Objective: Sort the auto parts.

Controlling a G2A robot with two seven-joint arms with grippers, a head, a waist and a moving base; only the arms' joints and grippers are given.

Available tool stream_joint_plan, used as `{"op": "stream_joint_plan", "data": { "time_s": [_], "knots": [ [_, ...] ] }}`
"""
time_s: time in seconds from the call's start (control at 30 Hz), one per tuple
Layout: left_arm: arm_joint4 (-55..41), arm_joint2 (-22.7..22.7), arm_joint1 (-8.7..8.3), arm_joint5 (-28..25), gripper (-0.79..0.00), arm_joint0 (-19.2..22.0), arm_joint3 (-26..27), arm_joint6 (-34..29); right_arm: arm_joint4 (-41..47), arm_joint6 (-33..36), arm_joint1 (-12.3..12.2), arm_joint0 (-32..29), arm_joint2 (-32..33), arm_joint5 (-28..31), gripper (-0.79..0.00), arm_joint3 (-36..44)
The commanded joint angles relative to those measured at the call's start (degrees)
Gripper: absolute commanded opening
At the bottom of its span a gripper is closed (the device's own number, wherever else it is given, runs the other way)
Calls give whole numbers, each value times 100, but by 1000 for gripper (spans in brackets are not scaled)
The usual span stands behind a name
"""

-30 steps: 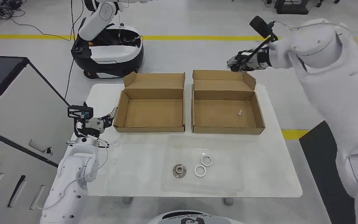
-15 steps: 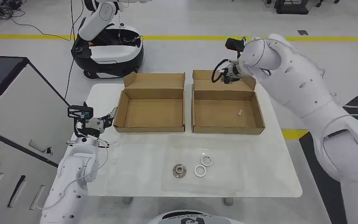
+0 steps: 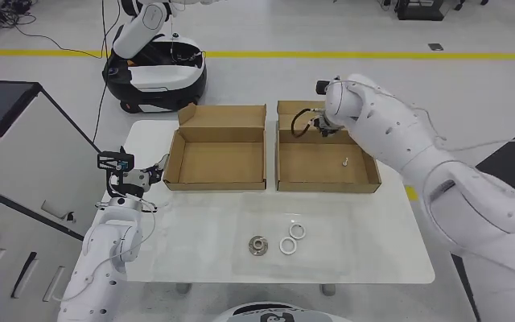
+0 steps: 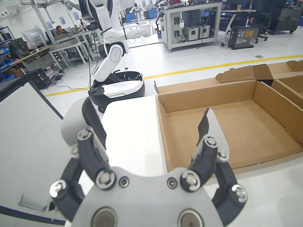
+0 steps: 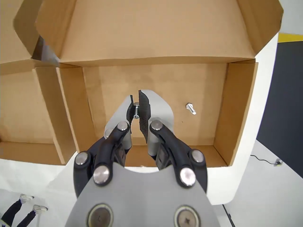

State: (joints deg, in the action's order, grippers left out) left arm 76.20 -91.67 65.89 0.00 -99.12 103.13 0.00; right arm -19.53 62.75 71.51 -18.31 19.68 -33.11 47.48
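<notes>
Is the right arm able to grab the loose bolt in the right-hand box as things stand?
Probably not: the right pincer is shut on a held bolt, though nothing covers the loose bolt in the box.

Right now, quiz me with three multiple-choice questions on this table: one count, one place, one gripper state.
1. How many white rings lie on the table? A one; B two; C three.
2. Where is the loose bolt? A on the table; B atop a white ring; C in the right box.
3. What state is the right gripper in? A shut on a second bolt; B open, empty; C shut on a ring.
Answers: 1 B, two rings lie beside the metal hub; 2 C, it rests on that box's floor; 3 A, the second bolt sits clamped in it.
</notes>
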Motion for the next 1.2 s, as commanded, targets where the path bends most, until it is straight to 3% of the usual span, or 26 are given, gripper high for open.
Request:
{"op": "stream_joint_plan", "data": {
  "time_s": [0.0,0.6,1.17],
  "knots": [
    [0,0,0,0,0,0,0,0,-103,-79,84,-30,-71,-4,-785,-177],
    [0,0,0,0,0,0,0,0,-239,-353,717,-384,-212,110,-785,-1206],
    [0,0,0,0,0,0,0,0,-245,-581,1031,-574,-21,183,-785,-1779]
  ]
}}
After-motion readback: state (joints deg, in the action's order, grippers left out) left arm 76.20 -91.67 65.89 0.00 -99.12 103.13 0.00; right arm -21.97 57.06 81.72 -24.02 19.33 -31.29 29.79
